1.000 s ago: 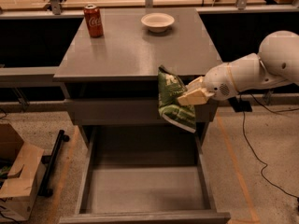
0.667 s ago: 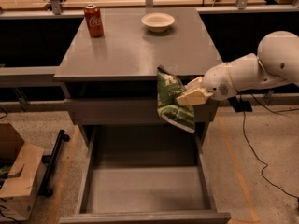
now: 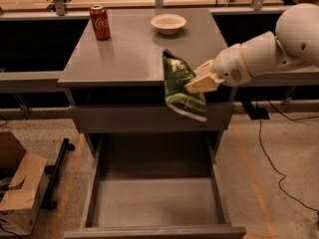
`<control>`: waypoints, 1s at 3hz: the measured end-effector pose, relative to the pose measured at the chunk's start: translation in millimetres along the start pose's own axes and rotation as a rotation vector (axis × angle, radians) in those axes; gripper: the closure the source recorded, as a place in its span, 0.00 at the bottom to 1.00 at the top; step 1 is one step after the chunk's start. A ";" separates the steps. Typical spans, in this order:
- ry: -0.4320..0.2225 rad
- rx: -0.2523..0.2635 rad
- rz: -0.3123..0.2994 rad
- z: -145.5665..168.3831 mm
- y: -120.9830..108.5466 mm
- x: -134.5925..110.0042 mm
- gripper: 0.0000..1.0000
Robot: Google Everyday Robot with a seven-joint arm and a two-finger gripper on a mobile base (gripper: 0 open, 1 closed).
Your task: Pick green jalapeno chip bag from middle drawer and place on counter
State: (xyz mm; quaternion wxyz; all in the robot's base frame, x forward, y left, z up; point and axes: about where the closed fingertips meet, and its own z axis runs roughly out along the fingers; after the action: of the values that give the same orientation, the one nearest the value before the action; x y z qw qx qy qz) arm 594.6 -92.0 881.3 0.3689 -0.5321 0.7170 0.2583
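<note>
The green jalapeno chip bag (image 3: 182, 89) hangs in the air, held by my gripper (image 3: 198, 81), which is shut on its right side. The bag's top is above the front edge of the grey counter (image 3: 124, 54), and its lower end hangs in front of the upper drawer front. My white arm reaches in from the right. The middle drawer (image 3: 154, 200) stands pulled out below, its grey floor bare.
A red soda can (image 3: 99, 22) stands at the counter's back left and a white bowl (image 3: 168, 23) at the back middle. A cardboard box (image 3: 20, 190) sits on the floor at the left. A black cable (image 3: 271, 158) lies on the floor at the right.
The bag and my gripper have risen, from in front of the cabinet's front to the level of the counter's edge.
</note>
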 end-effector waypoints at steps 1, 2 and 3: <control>0.000 0.016 -0.064 -15.2 -25.0 -37.1 1.00; -0.020 0.024 -0.117 -8.7 -60.6 -70.2 1.00; -0.064 0.060 -0.149 5.5 -102.3 -99.2 1.00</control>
State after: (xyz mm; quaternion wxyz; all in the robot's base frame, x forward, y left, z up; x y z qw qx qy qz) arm 709.5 -61.7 960.1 0.4258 -0.5639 0.6707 0.2255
